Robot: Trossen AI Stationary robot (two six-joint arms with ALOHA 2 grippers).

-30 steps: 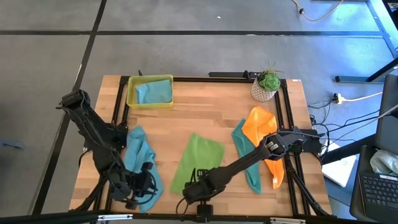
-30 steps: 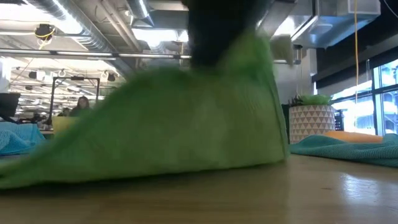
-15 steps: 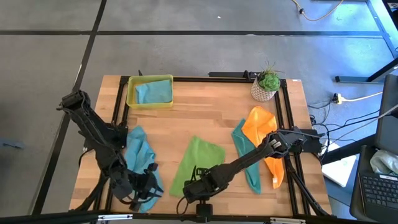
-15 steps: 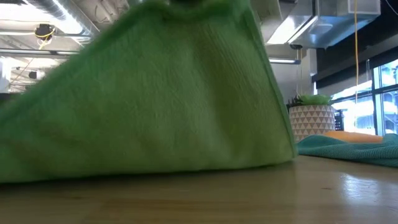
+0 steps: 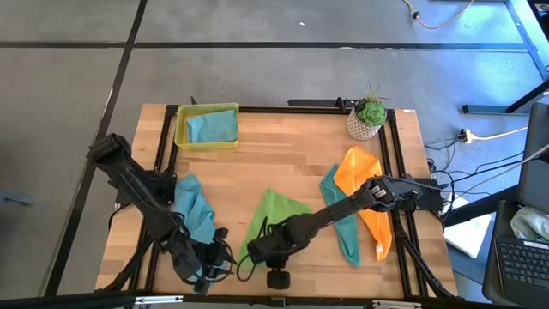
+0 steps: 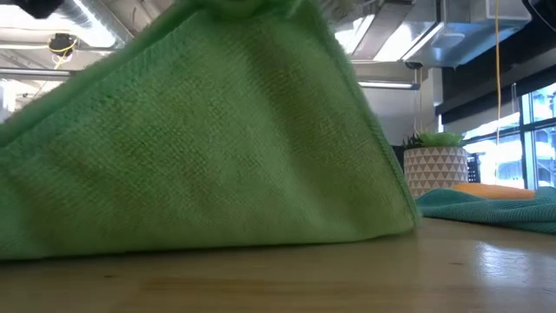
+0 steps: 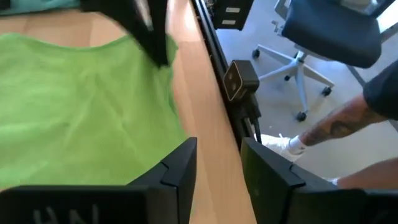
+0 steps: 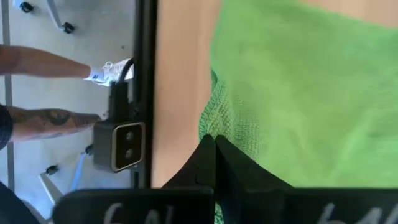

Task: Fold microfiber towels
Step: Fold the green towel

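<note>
Since a second ago, the right hand has lifted the green towel up off the tabletop and pulled its near corner up and back, so the towel now looks shorter in the high view. That hand is pinched tight on the towel's edge, near the bottom middle of the high view. In the low view the green towel fills most of the frame like a tent. The left hand has moved toward the bottom middle of the high view and sits just beside the right hand. Its fingers are parted with nothing between them, and they hang by the towel's edge. One blue towel lies crumpled at the lower left, and another lies in the tray at the upper left. The teal towel and orange towel lie together on the right. A plant pot stands at the upper right. A person's legs show beyond the tabletop in the right wrist view.
</note>
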